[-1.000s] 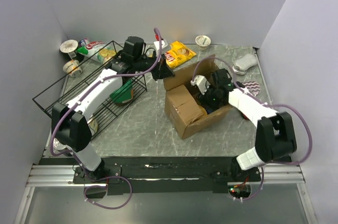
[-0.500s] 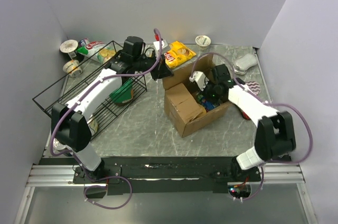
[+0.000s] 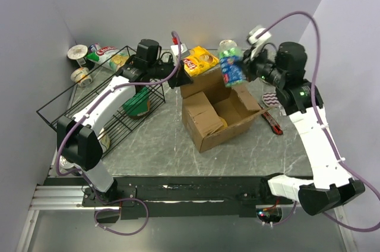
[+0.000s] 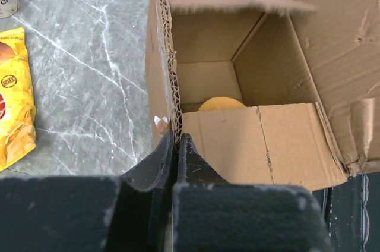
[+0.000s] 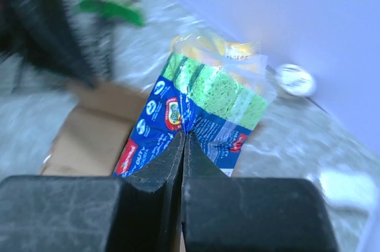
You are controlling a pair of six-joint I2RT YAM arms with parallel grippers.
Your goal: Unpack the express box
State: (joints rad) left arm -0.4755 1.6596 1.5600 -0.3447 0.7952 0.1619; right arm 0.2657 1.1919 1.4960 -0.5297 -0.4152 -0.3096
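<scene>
The express box (image 3: 209, 122) is a brown cardboard carton standing open mid-table. My left gripper (image 3: 180, 81) is shut on the corrugated edge of its back-left wall; in the left wrist view its tips (image 4: 176, 136) pinch that edge of the express box (image 4: 279, 151). Something round and yellow (image 4: 221, 103) lies on the box floor. My right gripper (image 3: 246, 68) is raised above the box's back right corner, shut on a blue and green sponge pack (image 3: 230, 69). The right wrist view shows its tips (image 5: 185, 135) clamping the sponge pack (image 5: 208, 100) near the middle of its face.
A black wire basket (image 3: 89, 109) stands to the left with a green-lidded item inside. A yellow snack bag (image 3: 202, 60) lies behind the box. Cups and packets (image 3: 98, 56) sit at the back left. A zigzag-patterned pouch (image 3: 274, 96) and a red-handled cutter (image 3: 274, 124) lie right of the box.
My right gripper shut on the sponge pack inside the box and lifted it up and out toward the back right. The left gripper kept its hold on the box edge.
</scene>
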